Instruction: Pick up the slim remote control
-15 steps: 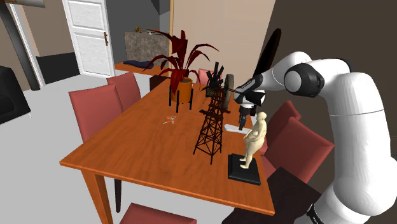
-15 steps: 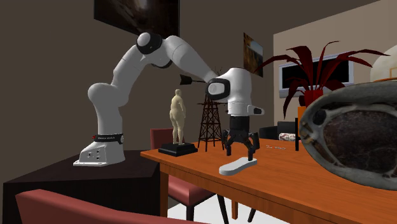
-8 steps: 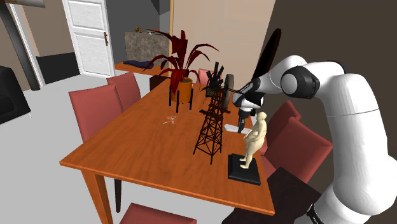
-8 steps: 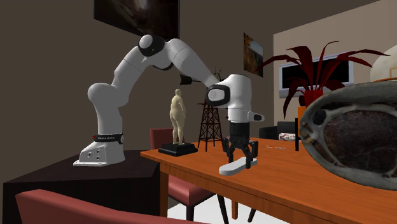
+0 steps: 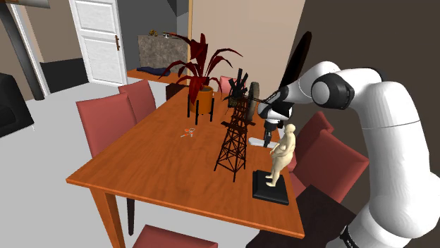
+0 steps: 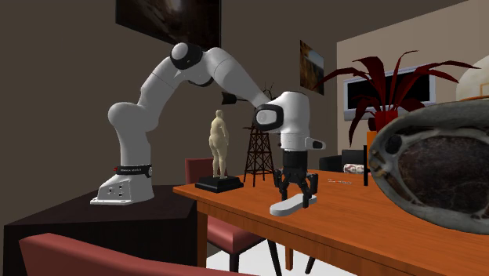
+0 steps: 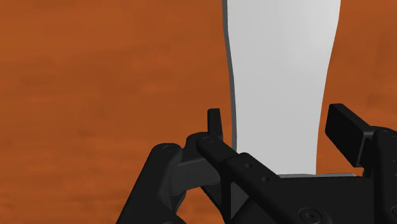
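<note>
The gripper [image 6: 295, 190] sits low over the counter [image 6: 368, 231], and the slim white remote [image 6: 291, 206] lies flat right beneath it, near the counter's edge on the stand's side. From the wrist, the remote [image 7: 280, 63] runs straight between the two black fingers [image 7: 214, 124], one each side. They're spread, with a sliver of counter showing along one flank, so the gripper is released: straddling, not clamped.

My read: approach and line-up look done. The squeeze and the lift are what's left, and the remote is not off the surface yet.

Sweeping the second exterior view left to right:
- the dark stand [image 6: 70, 223]
- a tan figurine [image 6: 219, 141] on a black base
- a dark lattice tower [image 6: 258, 157]
- the gripper over the remote
- a red-leaved plant [image 6: 384, 78]
- a big dark rounded lump [image 6: 439, 168] up close

The counter is orange-brown wood with red chairs [image 5: 106, 123] round it. The walls are brown, and a white door [image 5: 99, 39] shows in the shoulder view.
</note>
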Tool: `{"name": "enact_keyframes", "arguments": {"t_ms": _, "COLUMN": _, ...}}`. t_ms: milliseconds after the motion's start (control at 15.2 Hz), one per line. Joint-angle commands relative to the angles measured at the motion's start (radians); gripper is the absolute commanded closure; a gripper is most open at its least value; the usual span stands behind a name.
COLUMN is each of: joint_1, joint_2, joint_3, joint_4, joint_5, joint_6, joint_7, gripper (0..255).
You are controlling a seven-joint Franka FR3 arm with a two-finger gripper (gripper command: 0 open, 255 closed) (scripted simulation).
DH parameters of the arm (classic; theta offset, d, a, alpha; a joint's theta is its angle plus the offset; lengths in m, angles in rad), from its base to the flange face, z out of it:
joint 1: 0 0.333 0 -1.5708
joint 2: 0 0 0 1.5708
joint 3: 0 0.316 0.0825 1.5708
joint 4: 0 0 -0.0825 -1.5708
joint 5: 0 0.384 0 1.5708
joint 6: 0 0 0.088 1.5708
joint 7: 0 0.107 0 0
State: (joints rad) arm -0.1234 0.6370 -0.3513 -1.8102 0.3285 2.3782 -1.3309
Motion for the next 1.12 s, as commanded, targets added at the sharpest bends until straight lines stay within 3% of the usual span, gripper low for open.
{"name": "enact_keyframes", "arguments": {"t_ms": 0, "joint_1": 0.001, "joint_2": -0.007, "joint_3": -0.003, "joint_4": 0.0, "joint_5": -0.004, "joint_6": -0.008, "joint_7": 0.002, "gripper": 255}}
{"name": "enact_keyframes", "arguments": {"t_ms": 1056, "joint_1": 0.032, "joint_2": -0.132, "joint_3": -0.047, "joint_4": 0.01, "joint_5": -0.064, "joint_6": -0.138, "joint_7": 0.041, "gripper": 255}}
